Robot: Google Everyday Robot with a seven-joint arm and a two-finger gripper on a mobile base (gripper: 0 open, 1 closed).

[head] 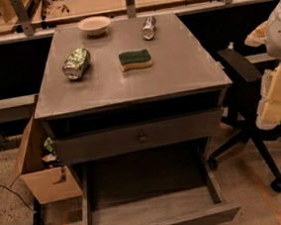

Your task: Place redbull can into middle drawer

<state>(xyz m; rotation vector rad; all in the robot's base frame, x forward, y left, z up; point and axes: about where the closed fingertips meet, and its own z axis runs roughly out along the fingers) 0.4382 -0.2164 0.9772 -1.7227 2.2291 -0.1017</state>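
The redbull can, slim and silver, lies on its side at the back of the grey cabinet top, right of centre. The middle drawer is pulled out below, wide and shallow, and its flat bottom is bare. Open gripper fingers show at the right edge of the camera view. A white rounded shape at the right edge may be part of my arm.
A fatter green-and-white can lies on the top at the left, beside a green sponge. A pale bowl stands at the back. The knobbed drawer front is shut. An office chair stands at the right and a cardboard box at the left.
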